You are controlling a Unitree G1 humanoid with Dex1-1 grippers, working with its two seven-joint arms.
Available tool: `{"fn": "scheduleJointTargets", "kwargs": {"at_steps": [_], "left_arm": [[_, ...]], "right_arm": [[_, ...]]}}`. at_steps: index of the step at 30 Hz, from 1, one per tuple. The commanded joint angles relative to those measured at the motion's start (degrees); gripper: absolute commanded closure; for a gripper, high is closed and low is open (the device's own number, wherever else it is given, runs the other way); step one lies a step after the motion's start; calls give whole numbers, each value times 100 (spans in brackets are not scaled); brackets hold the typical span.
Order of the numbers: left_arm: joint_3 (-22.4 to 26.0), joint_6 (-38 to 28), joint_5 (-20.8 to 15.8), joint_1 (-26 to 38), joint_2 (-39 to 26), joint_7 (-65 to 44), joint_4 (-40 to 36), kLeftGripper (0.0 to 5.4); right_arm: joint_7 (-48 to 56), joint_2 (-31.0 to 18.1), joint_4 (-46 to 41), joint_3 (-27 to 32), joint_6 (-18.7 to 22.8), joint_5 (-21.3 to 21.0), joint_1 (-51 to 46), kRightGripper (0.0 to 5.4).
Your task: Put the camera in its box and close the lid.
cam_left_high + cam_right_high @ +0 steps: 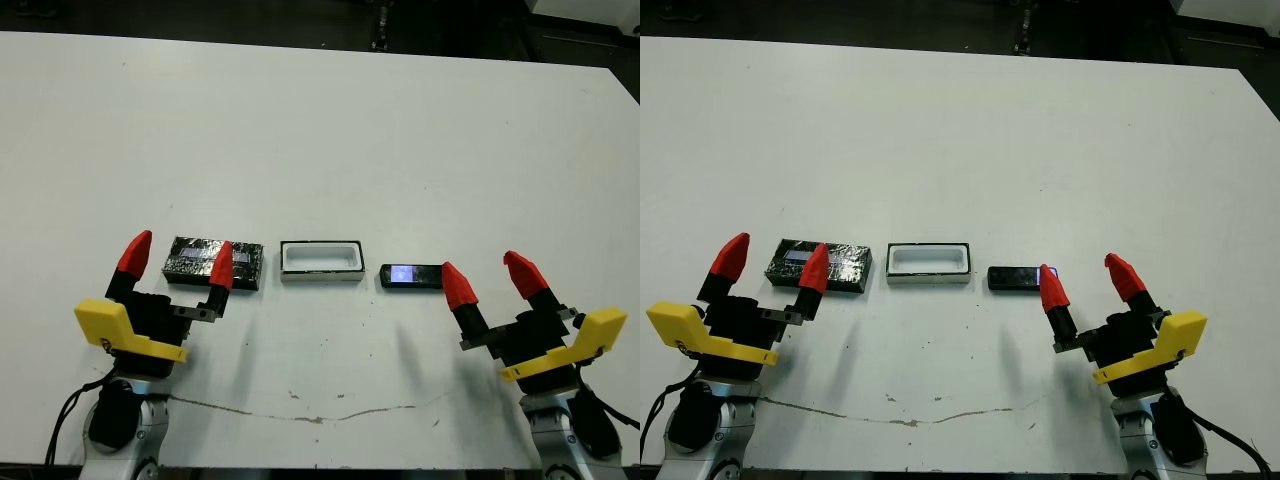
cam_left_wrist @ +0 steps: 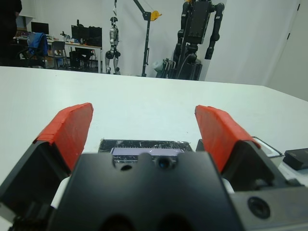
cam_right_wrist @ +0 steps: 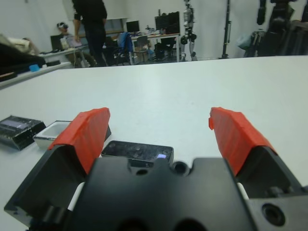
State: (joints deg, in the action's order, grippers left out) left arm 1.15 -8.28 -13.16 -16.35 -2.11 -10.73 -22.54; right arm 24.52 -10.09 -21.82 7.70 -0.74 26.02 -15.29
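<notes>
Left eye view: three items in a row across the white counter (image 1: 320, 130), all apart from each other. Lid (image 1: 195, 258) on the left, speckled black with pale label strips, lying flat. Box (image 1: 319, 261) in the middle, open, white interior facing up, nothing inside. Camera (image 1: 408, 274) on the right, flat on the counter, bluish-white patch facing up.

Left claw (image 1: 178, 257): spread wide, holding nothing. It sits on the near side of the lid; the right red fingertip overlaps the lid's near right part in this view, contact cannot be told. Left wrist view has the lid (image 2: 144, 145) straight ahead between the two fingers, box corner off to one side.

Right claw (image 1: 492, 275): spread wide, holding nothing. It sits near and right of the camera; left fingertip is just beside the camera's right end. Right wrist view shows the camera (image 3: 137, 149) ahead, nearer the left finger, with box and lid further left.
</notes>
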Motion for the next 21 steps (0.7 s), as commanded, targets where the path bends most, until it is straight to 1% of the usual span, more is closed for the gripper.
{"fn": "scheduleJointTargets", "kwargs": {"at_steps": [1, 2, 7, 8, 10, 12, 13, 15, 16, 21], "left_arm": [[-3, 29, 12, -112, -14, 11, 10, 0], [-2, 11, 7, -118, -11, 4, 16, 0], [-32, -49, 61, -163, 32, 43, 27, 0], [-35, -60, 65, -171, 33, 42, 33, 0], [-40, -61, 52, -189, 33, 33, 35, 0], [-47, -77, 34, -200, 31, 13, 40, 0], [-48, -73, 12, -203, 28, 0, 40, 0], [-45, -54, 3, -210, 30, 10, 29, 0], [-42, -56, 8, -208, 29, 14, 30, 0], [-34, -69, 47, -164, 32, 34, 72, 0]], "right_arm": [[197, -587, 58, 241, 159, -139, 304, 1], [331, -787, 102, 304, 209, -96, 456, 1], [968, -1810, 289, 498, 745, 67, 1394, 1], [1134, -2043, 364, 488, 913, 94, 1616, 1], [1590, -2512, 658, 402, 1430, 267, 2153, 1], [2138, -2841, 1082, 255, 1724, 368, 2649, 1], [2539, -2985, 1409, 110, 1744, 343, 2955, 1], [3227, -3183, 2020, -254, 1620, 120, 3534, 1], [3513, -3243, 2277, -441, 1633, 22, 3795, 1], [4238, -3347, 2789, -1207, 1535, -665, 4532, 1]]}}
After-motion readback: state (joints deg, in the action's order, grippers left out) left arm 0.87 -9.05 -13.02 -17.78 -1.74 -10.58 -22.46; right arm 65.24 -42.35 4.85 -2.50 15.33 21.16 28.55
